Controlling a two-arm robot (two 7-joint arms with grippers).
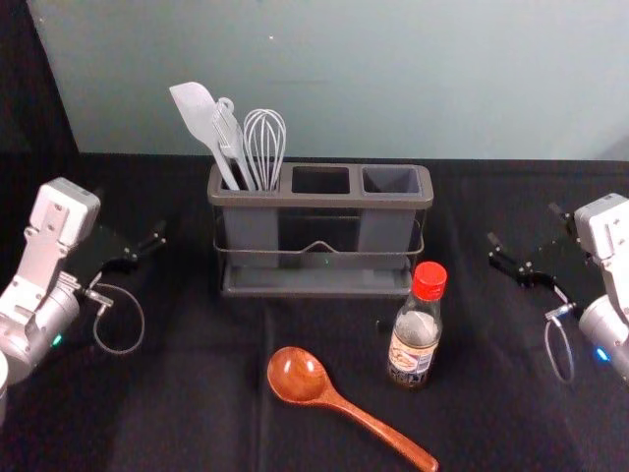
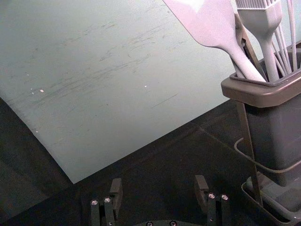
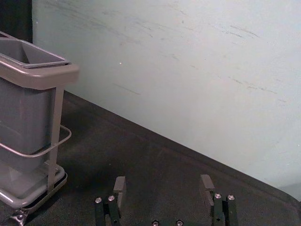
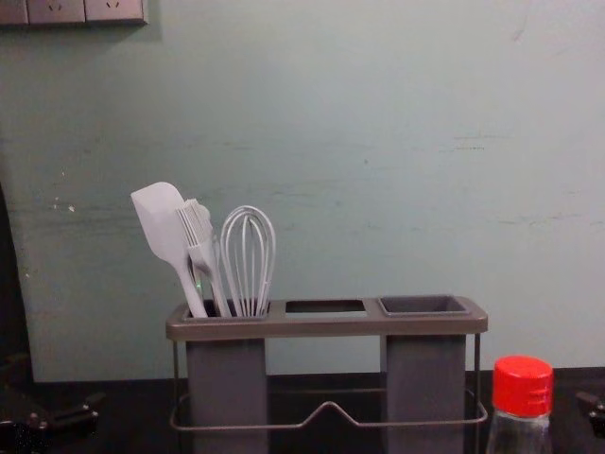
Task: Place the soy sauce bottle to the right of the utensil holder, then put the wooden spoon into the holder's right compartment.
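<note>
Left tool [image 1: 130,214], right tool [image 1: 525,227] gape wide, seemingly midair.

1. In the head view, we see soft light across the pale wall [image 1: 373,88], while the black cloth [image 1: 177,413] sinks into near-darkness.
2. We catch small glossy highlights on the wooden spoon [image 1: 298,378].
3. In the left wrist view, we find the white spatula [image 2: 209,23] bright, partly washed out.
4. In the chest view, we notice dimmer light and a shadow beneath the socket panel [image 4: 85,11].
</note>
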